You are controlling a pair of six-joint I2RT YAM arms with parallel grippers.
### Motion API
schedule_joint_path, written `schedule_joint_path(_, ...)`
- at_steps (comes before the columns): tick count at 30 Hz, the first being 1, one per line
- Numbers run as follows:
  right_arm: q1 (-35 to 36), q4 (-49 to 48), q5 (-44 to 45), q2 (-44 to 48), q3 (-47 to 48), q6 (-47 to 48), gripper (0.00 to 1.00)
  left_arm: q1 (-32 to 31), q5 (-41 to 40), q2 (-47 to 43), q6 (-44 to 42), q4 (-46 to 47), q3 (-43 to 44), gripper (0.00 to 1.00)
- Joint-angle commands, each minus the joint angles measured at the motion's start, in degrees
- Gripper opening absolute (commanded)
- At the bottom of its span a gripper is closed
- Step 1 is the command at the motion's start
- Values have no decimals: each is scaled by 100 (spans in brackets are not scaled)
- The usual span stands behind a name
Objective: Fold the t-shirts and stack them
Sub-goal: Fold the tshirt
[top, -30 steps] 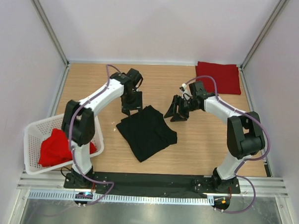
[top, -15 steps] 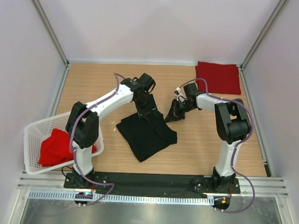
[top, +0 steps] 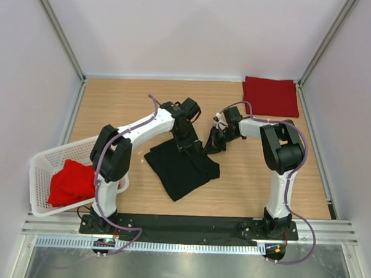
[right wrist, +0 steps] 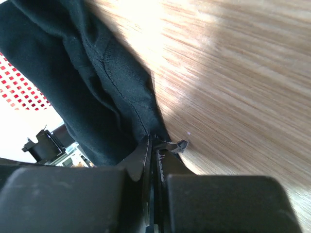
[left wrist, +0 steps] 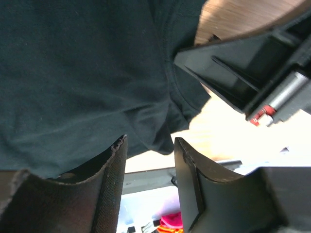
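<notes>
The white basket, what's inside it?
Bunched-up red t-shirt cloth lies inside the white basket. The heap covers much of the basket's bottom, so I cannot see whether it is one shirt or more, or whether anything is under it.

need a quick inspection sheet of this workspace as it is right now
surface: wooden table, pale wood
job's things: black t-shirt mid-table, partly folded; folded red t-shirt at far right corner; bunched red t-shirt in white basket
clutter: white basket at the table's left edge
tools: left tool open over black t-shirt; right tool shut on its edge
cables: purple cables loop along both arms
surroundings: white walls, metal frame edges, metal rail at the front
</notes>
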State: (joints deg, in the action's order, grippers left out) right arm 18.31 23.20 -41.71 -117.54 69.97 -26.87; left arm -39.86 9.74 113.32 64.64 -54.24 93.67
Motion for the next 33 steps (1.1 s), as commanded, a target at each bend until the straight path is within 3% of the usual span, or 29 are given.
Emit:
schedule_joint_path(1, 24, -18, 637, -103, 42, 103, 3, -75, -367, 138, 311, -323, 283, 42)
schedule_joint_path(8, 24, 36, 849, -103, 34, 253, 3, -171, -745, 436, 637, -693, 616, 43)
schedule_joint_path(15, 24, -52, 884, -156, -54, 288, 3, -259, -938, 823, 681, -992, 1180, 54)
schedule_joint_path(27, 24, -53, 981, -217, -107, 376, 2, -330, -1281, 1192, 1103, -1221, 1417, 53)
schedule_joint_path(33, 24, -17, 1016, -270, -116, 428, 2, -356, -1492, 1561, 1077, -1458, 1953, 53)
